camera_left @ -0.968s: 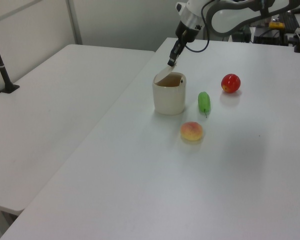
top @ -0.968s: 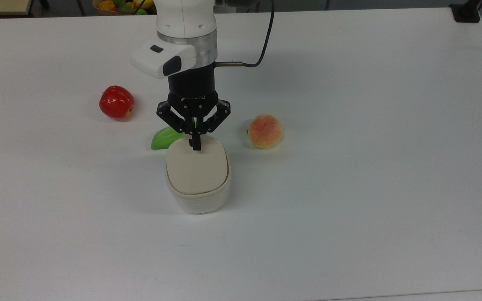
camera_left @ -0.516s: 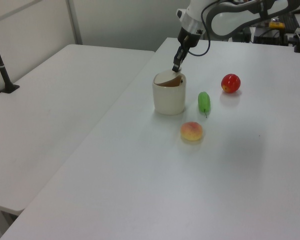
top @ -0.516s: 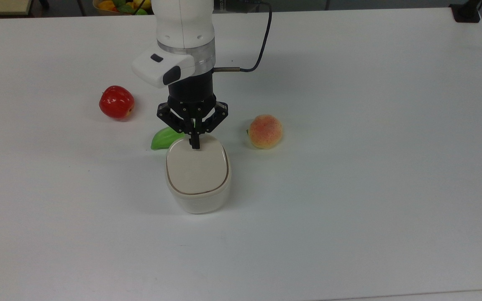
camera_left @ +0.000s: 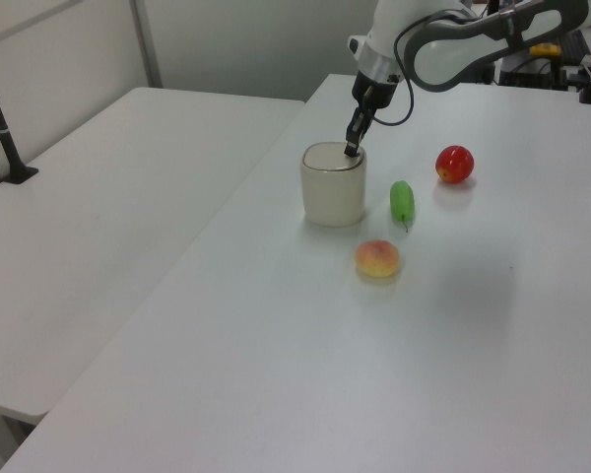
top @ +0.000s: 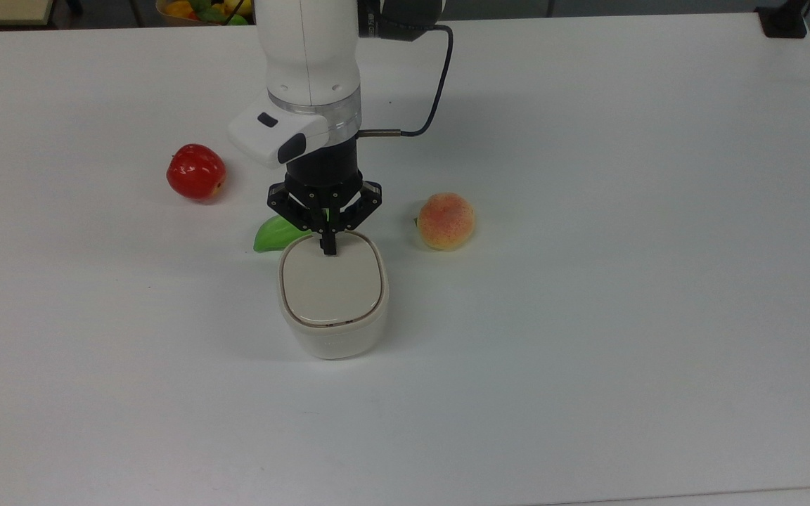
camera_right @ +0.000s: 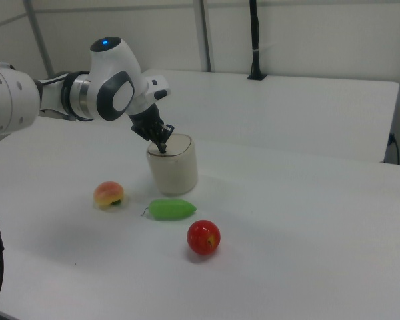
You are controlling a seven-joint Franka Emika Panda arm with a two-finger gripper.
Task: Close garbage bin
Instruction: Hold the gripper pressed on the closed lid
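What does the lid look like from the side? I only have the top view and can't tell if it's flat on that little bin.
Observer: In the left view the lid lies level on the garbage bin, with no gap at the rim.
Operator: Is the claw hovering above it?
Observer: No. In the right view the claw leans in tilted, and its closed tip appears to touch the lid's edge.
Operator: How tall is the bin?
Observer: Side on, it stands clearly taller than the peach.

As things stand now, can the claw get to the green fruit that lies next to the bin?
Probably yes. The green fruit lies in the open on the table, beside the garbage bin. The claw, shut, rests on the bin's lid just next to it, and nothing stands between them.
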